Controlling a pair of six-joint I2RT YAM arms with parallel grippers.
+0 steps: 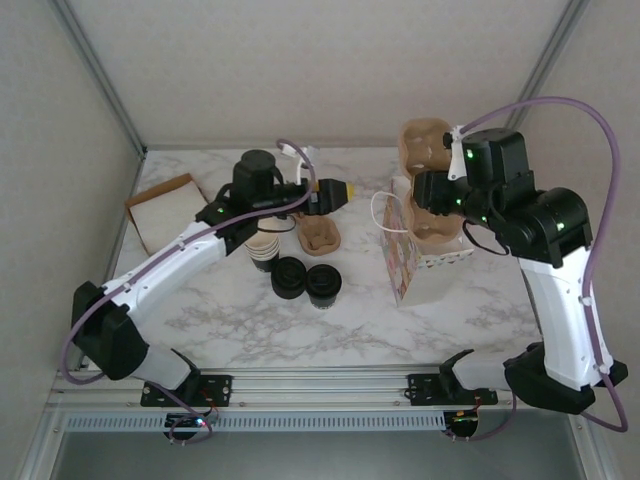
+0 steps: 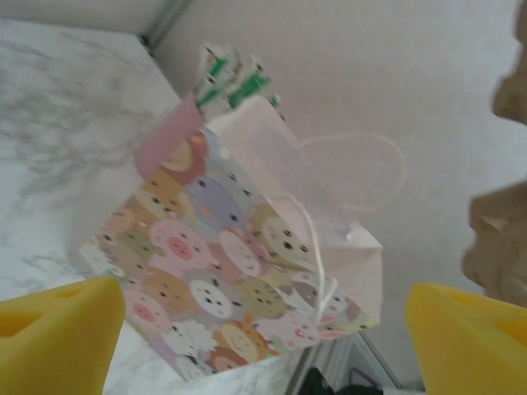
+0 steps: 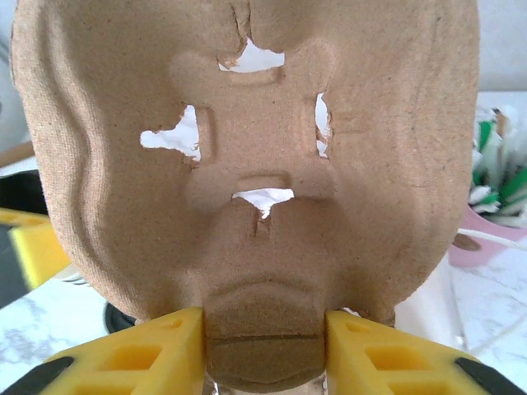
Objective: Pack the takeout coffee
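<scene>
The takeout coffee (image 1: 323,283), a small black cup under a round black lid, seems to be the right one of two black round things at the table's middle. My left gripper (image 1: 340,192) (image 2: 263,346) hangs open and empty behind it, facing an animal-patterned paper bag (image 1: 405,265) (image 2: 239,280). My right gripper (image 3: 265,346) is shut on the narrow middle of a brown pulp cup carrier (image 3: 247,164) (image 1: 440,228), held above the bag's open top.
Next to the coffee is a squat black pile of lids (image 1: 289,277). A stack of nested cups (image 1: 265,250) and a second pulp carrier (image 1: 320,234) lie under my left arm. The held carrier's other half is at the back right. Brown paper (image 1: 165,210) lies far left.
</scene>
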